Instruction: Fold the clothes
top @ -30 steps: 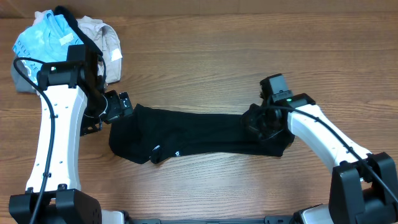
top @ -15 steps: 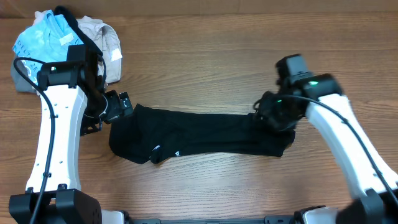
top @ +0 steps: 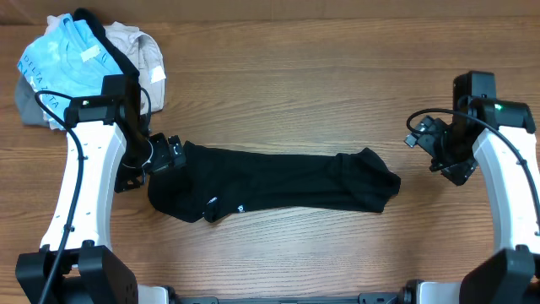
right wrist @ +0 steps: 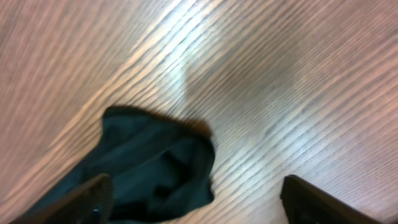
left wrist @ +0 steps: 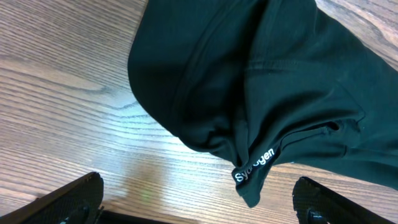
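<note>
The clothes, a black T-shirt (top: pixel 278 184), lie bunched in a long strip across the middle of the table. My left gripper (top: pixel 166 154) stands open at the shirt's left end, well above the fabric. In the left wrist view, the shirt (left wrist: pixel 273 81) fills the upper right, and a fold with white lettering (left wrist: pixel 254 165) hangs between the left gripper's (left wrist: pixel 199 208) spread fingers. My right gripper (top: pixel 427 145) is open, off to the right of the shirt's right end and clear of it. The right wrist view has that end (right wrist: pixel 155 168) lying loose by the left finger of my right gripper (right wrist: pixel 199 205).
A pile of other garments sits at the back left corner: a light blue shirt (top: pixel 59 55), a beige piece (top: pixel 142 52) and a grey one (top: pixel 25 108). Bare wooden tabletop (top: pixel 337 76) surrounds the black shirt.
My right gripper opened, let go of the shirt's right end and swung away to the right. The end now lies flat. The left arm shifted only slightly.
</note>
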Motion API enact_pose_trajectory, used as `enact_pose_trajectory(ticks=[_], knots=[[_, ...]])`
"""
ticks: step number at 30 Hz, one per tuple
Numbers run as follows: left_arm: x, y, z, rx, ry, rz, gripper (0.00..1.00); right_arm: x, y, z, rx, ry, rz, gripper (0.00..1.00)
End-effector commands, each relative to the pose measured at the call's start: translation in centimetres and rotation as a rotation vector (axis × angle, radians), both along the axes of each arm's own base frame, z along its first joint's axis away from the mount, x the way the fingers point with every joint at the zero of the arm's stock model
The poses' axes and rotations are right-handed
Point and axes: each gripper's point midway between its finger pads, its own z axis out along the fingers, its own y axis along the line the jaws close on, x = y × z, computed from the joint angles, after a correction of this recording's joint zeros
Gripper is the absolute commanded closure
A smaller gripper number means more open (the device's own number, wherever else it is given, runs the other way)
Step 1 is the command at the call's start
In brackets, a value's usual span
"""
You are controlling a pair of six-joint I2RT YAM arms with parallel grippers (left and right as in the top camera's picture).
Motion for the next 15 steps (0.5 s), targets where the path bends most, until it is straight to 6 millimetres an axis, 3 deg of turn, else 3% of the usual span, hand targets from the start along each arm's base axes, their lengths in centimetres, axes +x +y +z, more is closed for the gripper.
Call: enact_pose_trajectory(ticks=[1, 3, 5, 10, 15], knots=[[0.0, -0.3, 0.3, -0.014, -0.017, -0.024, 0.0, -0.9, 0.3, -2.7, 0.027, 0.059, 0.01, 0.23], [-0.1, -0.3, 0.3, -0.013, -0.015, -0.024, 0.0, -1.2, 0.5, -4.2, 0.04, 0.075, 0.011, 0.3], [-0.1, -0.3, 0.3, -0.013, -0.015, -0.024, 0.0, -1.4, 0.9, -5.5, 0.059, 0.078, 0.013, 0.31], [-0.1, -0.3, 0.3, -0.013, -0.015, -0.024, 0.0, -1.9, 2.9, -7.9, 0.17, 0.074, 0.063, 0.21], [-0.1, -0.3, 0.3, -0.013, -0.015, -0.024, 0.0, -2.5, 3.7, -9.5, 0.214, 0.077, 0.065, 0.2]])
